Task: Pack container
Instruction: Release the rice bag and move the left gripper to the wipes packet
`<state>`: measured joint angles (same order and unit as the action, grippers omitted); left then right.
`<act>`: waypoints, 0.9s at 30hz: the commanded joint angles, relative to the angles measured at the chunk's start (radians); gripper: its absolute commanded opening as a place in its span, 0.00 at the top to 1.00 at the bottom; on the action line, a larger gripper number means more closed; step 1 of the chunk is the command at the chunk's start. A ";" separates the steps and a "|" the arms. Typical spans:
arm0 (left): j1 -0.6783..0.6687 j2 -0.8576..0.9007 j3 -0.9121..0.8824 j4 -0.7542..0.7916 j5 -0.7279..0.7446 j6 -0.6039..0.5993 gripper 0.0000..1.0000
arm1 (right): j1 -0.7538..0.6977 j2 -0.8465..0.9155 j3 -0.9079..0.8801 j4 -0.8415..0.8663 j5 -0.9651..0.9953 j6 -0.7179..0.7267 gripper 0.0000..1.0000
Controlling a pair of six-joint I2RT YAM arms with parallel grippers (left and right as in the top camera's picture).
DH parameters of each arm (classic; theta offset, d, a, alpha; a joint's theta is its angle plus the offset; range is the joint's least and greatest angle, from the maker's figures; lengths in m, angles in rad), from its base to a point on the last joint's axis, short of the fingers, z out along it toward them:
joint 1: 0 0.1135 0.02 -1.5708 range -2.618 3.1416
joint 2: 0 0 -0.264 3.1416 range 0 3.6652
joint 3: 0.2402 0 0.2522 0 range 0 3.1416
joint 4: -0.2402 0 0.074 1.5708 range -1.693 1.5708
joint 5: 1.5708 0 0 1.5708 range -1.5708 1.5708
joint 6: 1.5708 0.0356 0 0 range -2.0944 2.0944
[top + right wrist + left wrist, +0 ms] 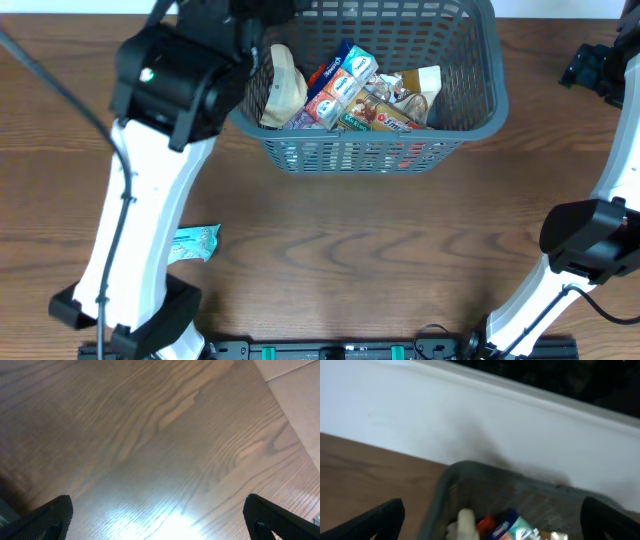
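The dark grey slotted basket (470, 110) stands at the back middle of the table, holding several snack packets (345, 95) and a beige packet (284, 85). My left gripper (490, 520) is open and empty above the basket's left end; the blurred left wrist view shows the basket rim (470, 467) and the packets (512, 529) between its fingers. In the overhead view the left arm (180, 70) hides its fingers. My right gripper (160, 520) is open and empty over bare wood at the far right (600, 65). A light blue packet (192, 243) lies on the table at the front left.
The left arm's white link (130, 250) rises from its base at the front left, next to the blue packet. The right arm's base (585, 240) stands at the front right. A pale wall edge (295, 390) shows beyond the table.
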<state>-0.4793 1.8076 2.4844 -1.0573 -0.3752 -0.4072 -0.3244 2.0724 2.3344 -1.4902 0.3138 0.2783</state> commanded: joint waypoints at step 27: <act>0.307 -0.145 -0.051 -0.632 -0.176 -1.098 0.01 | -0.009 0.008 -0.001 0.002 0.010 0.013 0.01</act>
<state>-0.2092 1.6688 2.4653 -1.6112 -0.6003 -1.4105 -0.3244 2.0724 2.3344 -1.4902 0.3134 0.2783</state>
